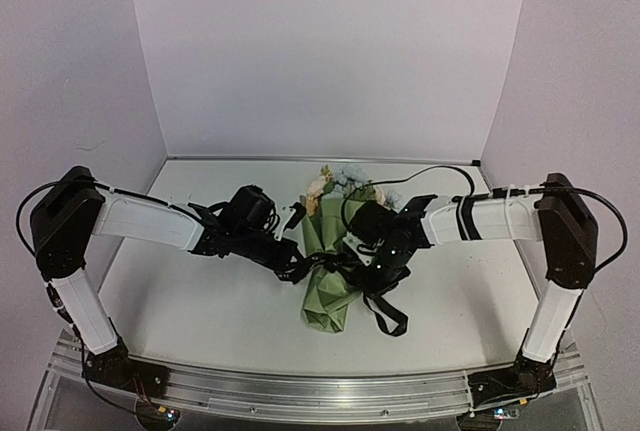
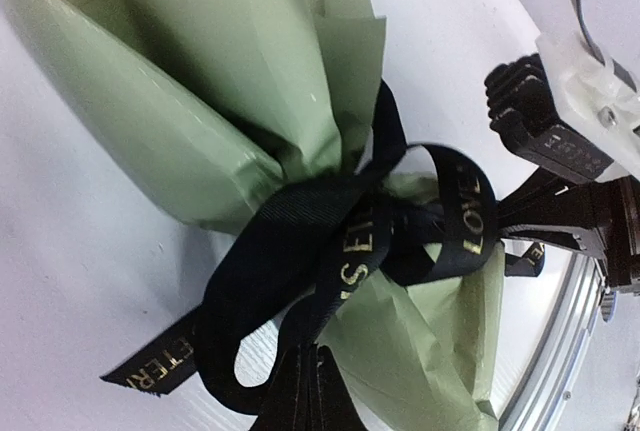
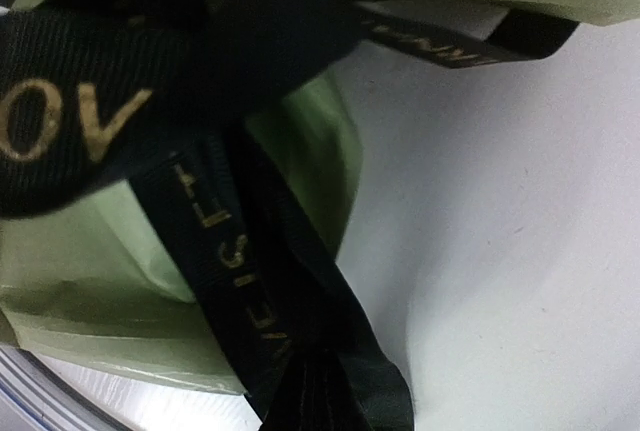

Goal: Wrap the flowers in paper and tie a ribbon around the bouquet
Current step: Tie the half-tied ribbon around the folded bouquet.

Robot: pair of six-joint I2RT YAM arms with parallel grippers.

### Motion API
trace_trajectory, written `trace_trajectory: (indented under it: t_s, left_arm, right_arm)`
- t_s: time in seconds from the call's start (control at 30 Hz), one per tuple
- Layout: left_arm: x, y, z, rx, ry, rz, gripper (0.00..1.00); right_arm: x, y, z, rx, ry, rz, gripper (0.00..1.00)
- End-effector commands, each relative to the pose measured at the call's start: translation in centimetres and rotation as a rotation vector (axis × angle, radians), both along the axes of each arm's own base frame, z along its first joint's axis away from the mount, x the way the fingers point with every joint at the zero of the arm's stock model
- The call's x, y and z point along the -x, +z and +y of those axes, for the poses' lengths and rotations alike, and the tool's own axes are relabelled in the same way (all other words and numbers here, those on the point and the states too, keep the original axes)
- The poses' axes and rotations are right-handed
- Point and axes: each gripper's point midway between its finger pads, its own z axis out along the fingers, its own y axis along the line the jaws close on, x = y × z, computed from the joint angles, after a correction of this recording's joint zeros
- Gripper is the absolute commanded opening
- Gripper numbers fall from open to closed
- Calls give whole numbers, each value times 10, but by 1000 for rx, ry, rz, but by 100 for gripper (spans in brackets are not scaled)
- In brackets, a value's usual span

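Observation:
The bouquet (image 1: 330,281) lies in mid-table, a sage green paper (image 2: 200,81) cone with cream and pale blue flowers (image 1: 342,183) at its far, wide end. The black ribbon (image 2: 300,221) with gold lettering is looped and crossed around the cone's narrow waist. My left gripper (image 1: 296,269) sits against the waist's left side. In the left wrist view my left gripper (image 2: 308,356) is shut on a strand of the ribbon. My right gripper (image 1: 376,269) is at the waist's right side. In the right wrist view my right gripper (image 3: 322,356) is shut on another strand of the ribbon (image 3: 230,251).
A loose ribbon tail (image 1: 388,317) trails on the white table (image 1: 200,311) to the right of the cone's tip. An aluminium rail (image 1: 320,391) runs along the near edge. Pale walls (image 1: 320,51) close in the back and both sides.

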Motion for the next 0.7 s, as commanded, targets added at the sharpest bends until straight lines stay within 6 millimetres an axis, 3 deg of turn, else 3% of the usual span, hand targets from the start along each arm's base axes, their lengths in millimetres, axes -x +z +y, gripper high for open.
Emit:
trace_trajectory:
  t_s: [0.0, 0.17, 0.33, 0.47, 0.67]
  left_arm:
    - [-24, 9, 12, -46, 125, -47, 0]
    - [-45, -1, 11, -92, 175, -15, 0]
    - [-65, -1, 15, -91, 242, 61, 0]
    - [-63, 2, 16, -77, 246, 67, 0]
    - [-38, -21, 52, -120, 294, 69, 0]
  right_arm:
    - [-16, 29, -13, -66, -89, -21, 0]
    - [-28, 40, -15, -155, -155, 62, 0]
    - [-35, 33, -12, -163, -260, 127, 0]
    - [-37, 20, -22, -114, -301, 103, 0]
    - [-36, -11, -40, -44, -349, 76, 0]
